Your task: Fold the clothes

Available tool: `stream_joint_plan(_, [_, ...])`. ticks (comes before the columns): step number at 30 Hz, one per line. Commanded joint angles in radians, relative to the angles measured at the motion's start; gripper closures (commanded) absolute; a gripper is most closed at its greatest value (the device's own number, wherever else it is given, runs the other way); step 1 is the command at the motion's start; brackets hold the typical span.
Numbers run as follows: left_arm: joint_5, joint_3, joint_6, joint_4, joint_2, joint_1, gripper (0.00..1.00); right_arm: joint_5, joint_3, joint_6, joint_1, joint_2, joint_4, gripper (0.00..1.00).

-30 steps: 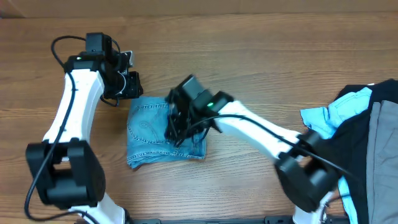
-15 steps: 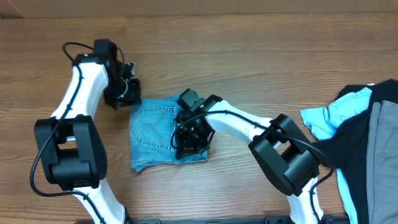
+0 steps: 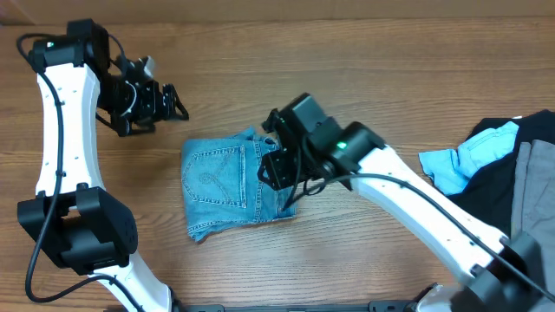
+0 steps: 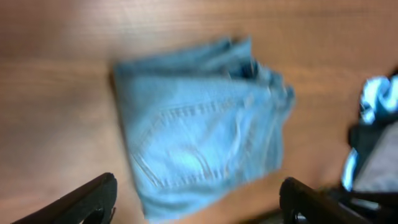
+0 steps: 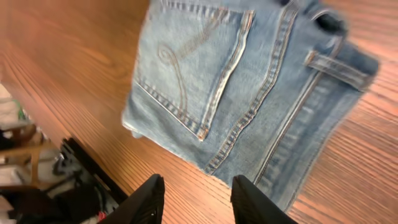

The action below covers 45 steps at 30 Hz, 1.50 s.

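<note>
From where I stand, the pair of light-blue denim jeans (image 3: 227, 186) lies folded into a compact, roughly square packet in the middle of the brown wooden table (image 3: 364, 69), back pocket up. The fold doesn't look done to me, so the step in hand is adjusting it.

The right gripper (image 5: 198, 183) hangs just over the packet's right edge, fingers partly spread with nothing between them. The left gripper (image 3: 173, 102) is off to the upper left, clear of the denim, spread wide and empty, and is to go back to the jeans next to adjust them. A frayed corner pokes out at the packet's lower left and could take a tidy.

Counting: one pair of jeans, two arms, two grippers. The heap at the table's right edge holds one bright cyan shirt (image 3: 451, 160), one black garment (image 3: 499, 186) and one grey garment (image 3: 538, 208).
</note>
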Motion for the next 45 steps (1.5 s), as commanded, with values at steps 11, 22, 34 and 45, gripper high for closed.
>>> stream_joint_plan(11, [-0.050,-0.092,0.113,-0.071,-0.014,0.009,0.00,0.094,-0.005,0.264,0.002,0.119,0.011,0.82])
stream_joint_plan(22, [-0.028,-0.166,0.350,0.265,0.010,-0.138,0.61,0.026,-0.058,0.515,0.003,0.237,0.005,0.87])
stream_joint_plan(34, [-0.208,-0.538,0.304,0.491,0.021,-0.248,0.91,-0.045,-0.303,0.642,-0.014,0.248,0.291,0.86])
stream_joint_plan(45, [-0.217,-0.701,0.065,0.548,0.016,-0.235,0.82,0.053,-0.316,0.523,-0.204,0.248,0.451,0.87])
